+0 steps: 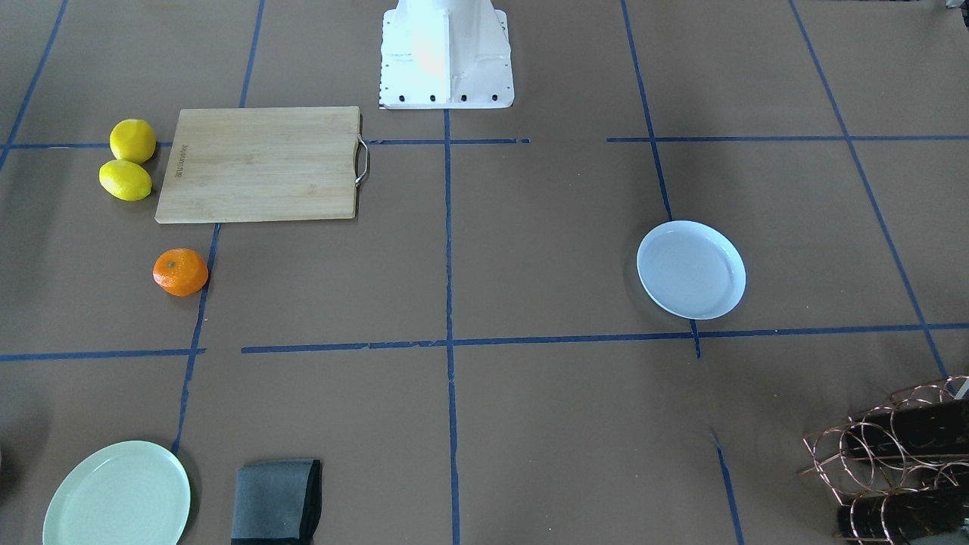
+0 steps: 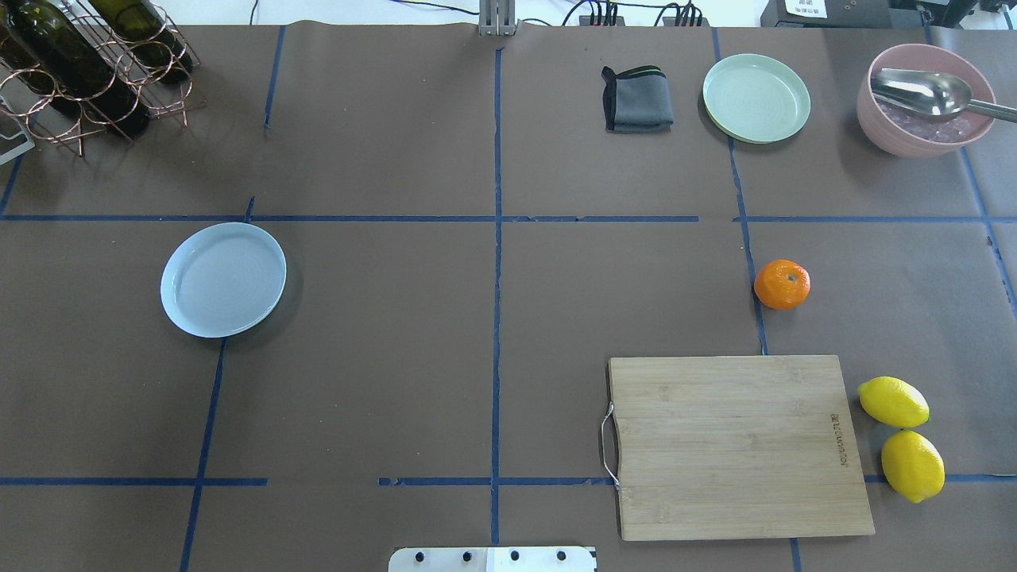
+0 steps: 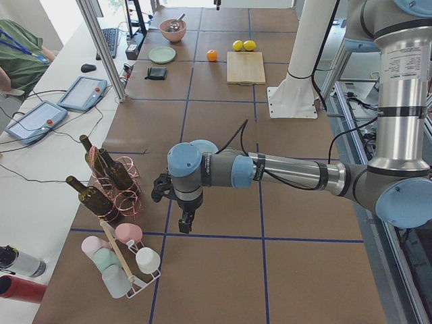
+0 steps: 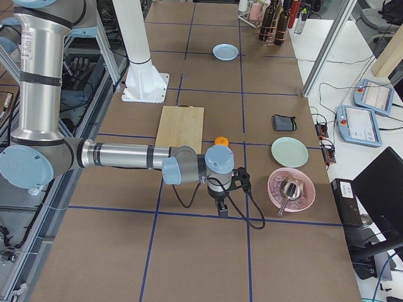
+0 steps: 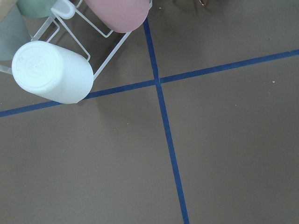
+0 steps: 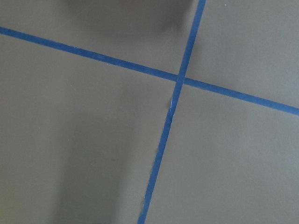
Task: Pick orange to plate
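The orange [image 2: 782, 284] lies on the brown table beyond the cutting board, on the robot's right half; the front view shows the orange [image 1: 180, 272] too. The bluish-white plate [image 2: 223, 279] sits bare on the left half, far from the fruit, and appears as the plate [image 1: 691, 269] in the front view. My left gripper [image 3: 183, 223] hangs over the table end near the bottle rack. My right gripper [image 4: 221, 211] hangs past the orange [image 4: 221, 141], beside the pink bowl. Only the side views show them, so I cannot tell whether they are open or shut. The right wrist view shows only taped table; the left one also shows the cup rack.
A wooden cutting board [image 2: 739, 445] with two lemons [image 2: 893, 402] beside it lies near the robot's base. A pale green plate [image 2: 756, 98], a grey cloth [image 2: 637, 99] and a pink bowl [image 2: 926, 99] with a spoon line the far right. A wine rack [image 2: 79, 63] stands far left; a cup rack [image 5: 60, 70].
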You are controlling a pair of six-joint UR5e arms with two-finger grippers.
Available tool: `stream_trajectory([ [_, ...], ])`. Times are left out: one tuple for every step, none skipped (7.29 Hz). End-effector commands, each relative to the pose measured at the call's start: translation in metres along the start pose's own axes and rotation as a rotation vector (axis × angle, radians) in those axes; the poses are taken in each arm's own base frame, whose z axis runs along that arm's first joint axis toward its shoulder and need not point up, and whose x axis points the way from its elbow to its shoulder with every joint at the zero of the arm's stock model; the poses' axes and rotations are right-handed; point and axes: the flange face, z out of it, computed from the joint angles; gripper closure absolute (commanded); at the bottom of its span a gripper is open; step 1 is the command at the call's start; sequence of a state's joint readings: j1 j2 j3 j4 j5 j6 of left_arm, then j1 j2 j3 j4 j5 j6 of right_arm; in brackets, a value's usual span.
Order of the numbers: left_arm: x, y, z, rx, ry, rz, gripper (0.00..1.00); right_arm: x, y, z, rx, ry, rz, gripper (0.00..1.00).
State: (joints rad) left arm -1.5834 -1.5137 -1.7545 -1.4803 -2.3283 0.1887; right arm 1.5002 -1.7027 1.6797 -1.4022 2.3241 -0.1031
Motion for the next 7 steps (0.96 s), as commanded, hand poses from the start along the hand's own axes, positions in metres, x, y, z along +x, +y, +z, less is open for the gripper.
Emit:
stream_trajectory([
  [0.004, -0.001, -0.004, 0.009, -0.003, 0.011, 0.00, -0.001, 0.000, -0.001, 0.001, -0.001, -0.002, 0.00],
  [0.001, 0.000, 0.000, 0.003, 0.006, 0.003, 0.00, -0.002, -0.005, -0.003, 0.008, 0.001, -0.007, 0.00],
  [0.005, -0.001, -0.005, 0.011, 0.000, 0.016, 0.00, -0.008, -0.010, -0.010, 0.022, 0.002, -0.021, 0.00],
  [0.009, -0.007, -0.008, 0.043, -0.008, 0.050, 0.00, -0.019, -0.016, -0.022, 0.048, 0.006, -0.036, 0.00],
  [0.013, -0.015, -0.015, 0.106, -0.041, 0.117, 0.00, -0.033, -0.025, -0.038, 0.082, 0.014, -0.068, 0.00],
  [0.018, -0.027, -0.026, 0.163, -0.095, 0.173, 0.00, -0.043, -0.042, -0.051, 0.110, 0.015, -0.082, 0.00],
  [0.021, -0.038, -0.033, 0.250, -0.122, 0.246, 0.00, -0.047, -0.050, -0.055, 0.120, 0.012, -0.078, 0.00],
])
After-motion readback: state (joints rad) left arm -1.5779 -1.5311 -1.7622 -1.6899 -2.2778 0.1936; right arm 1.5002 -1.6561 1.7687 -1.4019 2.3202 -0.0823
